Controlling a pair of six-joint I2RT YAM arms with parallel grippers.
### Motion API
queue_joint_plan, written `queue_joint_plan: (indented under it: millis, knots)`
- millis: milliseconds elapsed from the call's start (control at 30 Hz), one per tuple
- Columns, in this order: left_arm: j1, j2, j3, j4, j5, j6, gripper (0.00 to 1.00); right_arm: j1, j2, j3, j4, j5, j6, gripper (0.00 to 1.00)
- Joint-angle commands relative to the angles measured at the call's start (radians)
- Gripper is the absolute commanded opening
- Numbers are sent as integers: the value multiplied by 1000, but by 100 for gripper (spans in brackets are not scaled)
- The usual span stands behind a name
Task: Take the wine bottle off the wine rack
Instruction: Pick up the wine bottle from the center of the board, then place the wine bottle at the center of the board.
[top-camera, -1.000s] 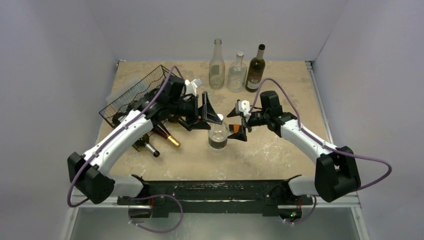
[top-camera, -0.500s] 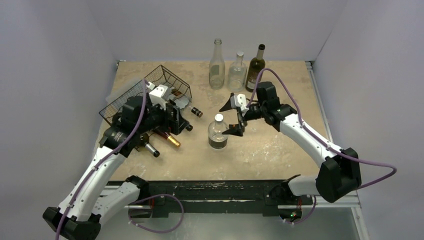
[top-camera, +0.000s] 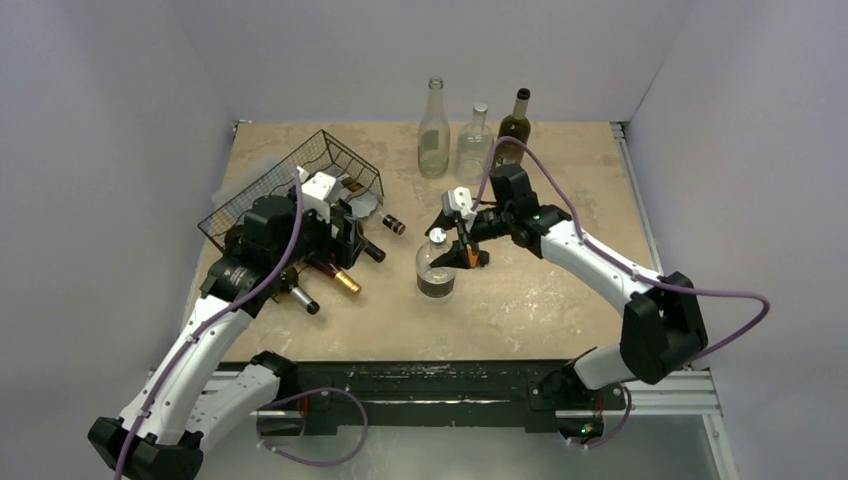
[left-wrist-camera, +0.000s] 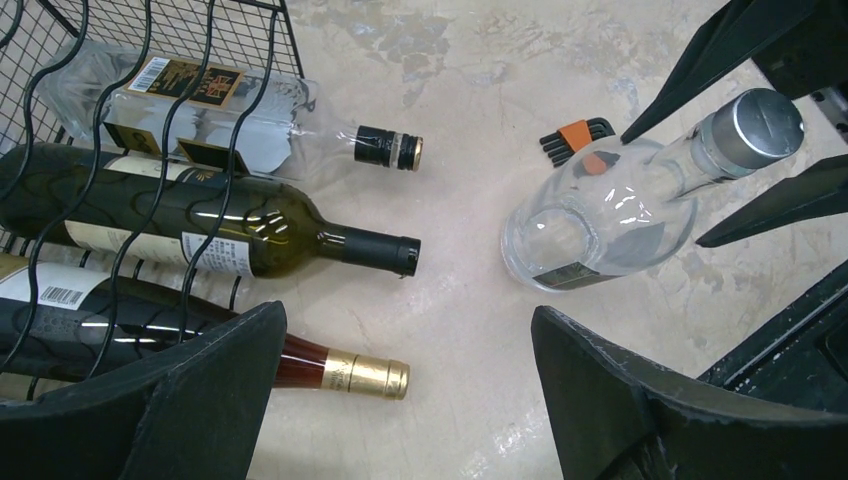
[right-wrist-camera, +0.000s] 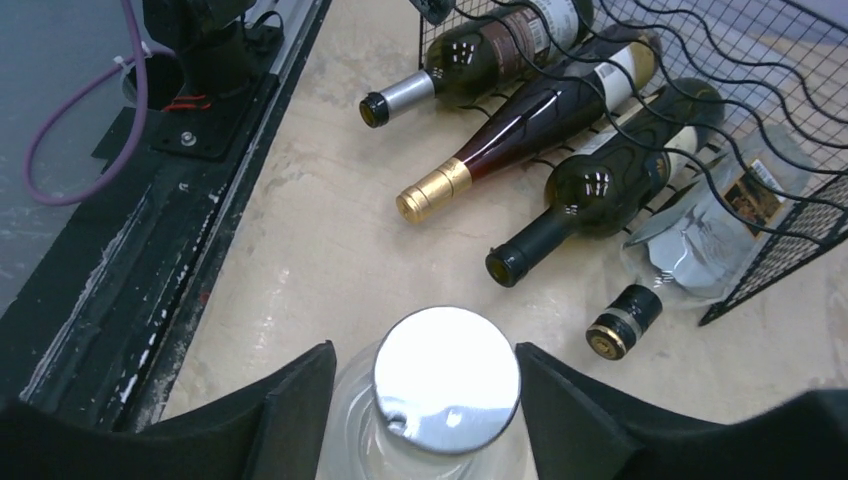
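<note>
The black wire wine rack (top-camera: 262, 185) lies at the table's left with several bottles in it, necks pointing out: a dark green one (left-wrist-camera: 230, 225), a gold-capped one (left-wrist-camera: 350, 372) and a clear flat one (left-wrist-camera: 250, 110). A clear wine bottle (top-camera: 436, 272) with a silver cap (right-wrist-camera: 447, 375) stands upright on the table, off the rack. My right gripper (top-camera: 443, 243) straddles its neck just under the cap, jaws partly apart, with a gap still showing on one side. My left gripper (left-wrist-camera: 410, 320) is open and empty beside the rack's front.
Three bottles stand at the back wall: a tall clear one (top-camera: 433, 130), a squat clear one (top-camera: 475, 142) and a dark one (top-camera: 512, 135). A small orange-and-black hex key set (left-wrist-camera: 577, 138) lies behind the standing bottle. The black rail (top-camera: 430, 385) runs along the near edge.
My left gripper opened wide and drew back left to the rack. My right gripper moved left over the bottle and its jaws narrowed around the neck.
</note>
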Motion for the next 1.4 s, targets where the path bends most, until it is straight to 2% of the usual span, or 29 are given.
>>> queue_joint_plan:
  millis: [0, 167, 367, 433, 633, 767, 933, 1133, 1367]
  knots:
    - [6, -2, -1, 29, -32, 40, 93, 39, 62, 83, -48, 27, 2, 65]
    - [6, -1, 3, 34, -23, 42, 92, 42, 49, 44, -35, 32, -1, 45]
    - [8, 7, 9, 33, -13, 40, 92, 35, 47, 85, -112, 19, -34, 8]
    - [8, 2, 10, 32, -13, 39, 92, 33, 47, 127, -180, 14, -67, 0]
    - [11, -9, 8, 34, -28, 38, 92, -61, -2, 249, -369, -69, -136, 0]
    - [24, -8, 12, 32, -32, 32, 92, -193, -77, 233, -344, -139, -94, 0]
    - [38, -10, 13, 35, -25, 28, 92, -326, -148, 221, -290, -135, -16, 0]
    - [49, -10, 13, 37, -25, 28, 92, -463, -138, 224, -165, -12, 112, 0]
    - [51, -4, 10, 42, -16, 25, 92, -491, -69, 257, -28, 237, 226, 0]
